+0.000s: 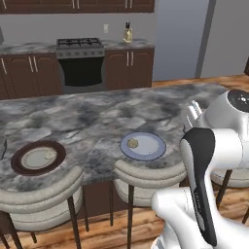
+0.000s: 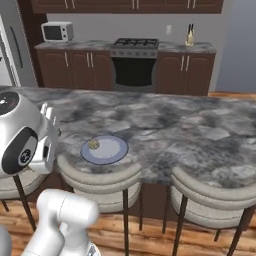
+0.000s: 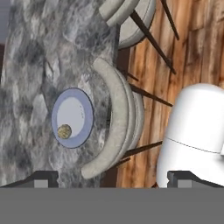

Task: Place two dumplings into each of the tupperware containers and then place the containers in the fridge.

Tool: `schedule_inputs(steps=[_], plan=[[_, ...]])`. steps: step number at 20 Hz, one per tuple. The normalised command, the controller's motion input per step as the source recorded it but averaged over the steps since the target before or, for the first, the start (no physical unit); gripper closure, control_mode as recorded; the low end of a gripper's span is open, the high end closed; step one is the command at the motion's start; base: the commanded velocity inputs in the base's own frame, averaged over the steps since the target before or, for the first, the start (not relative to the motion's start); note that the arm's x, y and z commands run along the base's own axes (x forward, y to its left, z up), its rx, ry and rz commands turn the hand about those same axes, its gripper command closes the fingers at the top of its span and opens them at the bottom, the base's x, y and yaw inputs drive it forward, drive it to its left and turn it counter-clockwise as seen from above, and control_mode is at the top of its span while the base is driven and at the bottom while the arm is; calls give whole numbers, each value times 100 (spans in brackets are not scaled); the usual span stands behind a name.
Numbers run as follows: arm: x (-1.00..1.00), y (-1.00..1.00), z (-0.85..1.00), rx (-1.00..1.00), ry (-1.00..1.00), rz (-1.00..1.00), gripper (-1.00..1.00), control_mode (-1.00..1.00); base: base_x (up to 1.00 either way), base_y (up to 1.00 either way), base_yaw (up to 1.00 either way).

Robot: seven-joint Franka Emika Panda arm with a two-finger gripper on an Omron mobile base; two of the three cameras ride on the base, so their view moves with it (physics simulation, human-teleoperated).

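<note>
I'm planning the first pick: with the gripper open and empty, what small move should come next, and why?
Probably lower the open gripper toward the dumpling on the blue-rimmed plate: it lies alone, uncovered, and nothing is held.

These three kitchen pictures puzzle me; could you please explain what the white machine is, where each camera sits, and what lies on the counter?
The white machine is a robot arm on a driving base. Two cameras ride behind it, left and right; the third sits on its hand, looking down past the open, empty gripper. On the marble counter lies a blue-rimmed plate with one dumpling, and, in the left view, a brown-rimmed plate with a pale lump I cannot identify. Stools stand along the near edge.
</note>
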Motion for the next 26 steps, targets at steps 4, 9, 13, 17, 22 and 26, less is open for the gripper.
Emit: schedule_inputs(steps=[4, 9, 13, 17, 22, 26], plan=[[0, 0, 0, 0, 0, 0, -100, 100, 51, 41, 0], [0, 0, 0, 0, 0, 0, -100, 100, 47, 18, 0], [0, 0, 0, 0, 0, 0, -100, -100, 0, 0, 0], [92, -17, -20, 1, 0, 20, -100, -100, 0, 0, 0], [100, -17, -86, 0, 0, 42, -100, -100, 0, 0, 0], [100, -11, -84, 0, 22, 45, -100, -100, 0, 0, 0]])
